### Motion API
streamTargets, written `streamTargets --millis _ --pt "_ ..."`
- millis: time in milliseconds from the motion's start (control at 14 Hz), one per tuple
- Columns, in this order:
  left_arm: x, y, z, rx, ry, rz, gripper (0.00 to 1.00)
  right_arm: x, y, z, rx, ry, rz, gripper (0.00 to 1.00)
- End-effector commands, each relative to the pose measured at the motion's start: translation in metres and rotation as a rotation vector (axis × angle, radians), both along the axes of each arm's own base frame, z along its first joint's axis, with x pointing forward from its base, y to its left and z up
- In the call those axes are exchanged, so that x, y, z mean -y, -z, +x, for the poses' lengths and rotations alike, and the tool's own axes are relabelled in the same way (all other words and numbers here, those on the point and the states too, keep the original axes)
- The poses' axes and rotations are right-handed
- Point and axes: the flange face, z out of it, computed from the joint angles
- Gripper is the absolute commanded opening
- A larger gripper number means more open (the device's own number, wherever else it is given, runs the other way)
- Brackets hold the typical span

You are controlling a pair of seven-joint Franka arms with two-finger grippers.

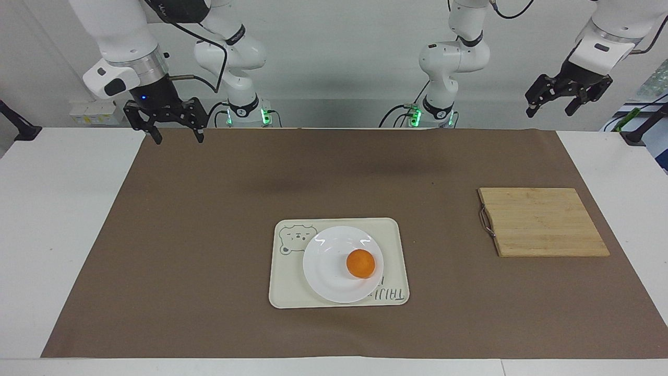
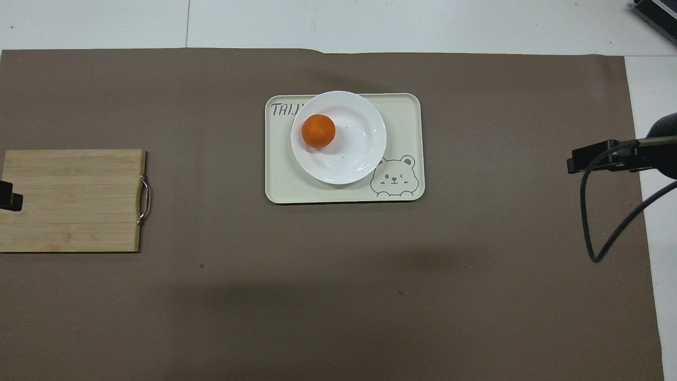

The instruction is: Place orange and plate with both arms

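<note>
The orange (image 1: 360,263) lies in the white plate (image 1: 326,261), off its centre toward the left arm's end. The plate sits on a cream tray with a bear drawing (image 1: 289,287) in the middle of the brown mat. They also show in the overhead view: the orange (image 2: 318,130), the plate (image 2: 359,145), the tray (image 2: 407,114). My right gripper (image 1: 178,138) hangs open and empty over the mat's edge at the right arm's end. My left gripper (image 1: 549,110) hangs open and empty, raised over the left arm's end of the table. Both are well away from the plate.
A bamboo cutting board (image 1: 543,222) with a metal handle lies on the mat toward the left arm's end, also in the overhead view (image 2: 71,200). A brown mat (image 1: 209,235) covers most of the white table.
</note>
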Motion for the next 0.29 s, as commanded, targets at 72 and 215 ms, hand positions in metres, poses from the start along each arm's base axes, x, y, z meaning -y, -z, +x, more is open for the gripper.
streamTargets --millis 72,215 --pt "-0.0025 -0.0001 -0.0068 -0.002 0.000 0.007 1.00 0.0033 -0.0036 -0.0061 -0.005 -0.003 -0.024 1.00" --pt "-0.0017 -0.0008 -0.0068 -0.001 0.000 0.008 1.00 0.0069 -0.0029 -0.0060 -0.007 0.001 -0.025 1.00"
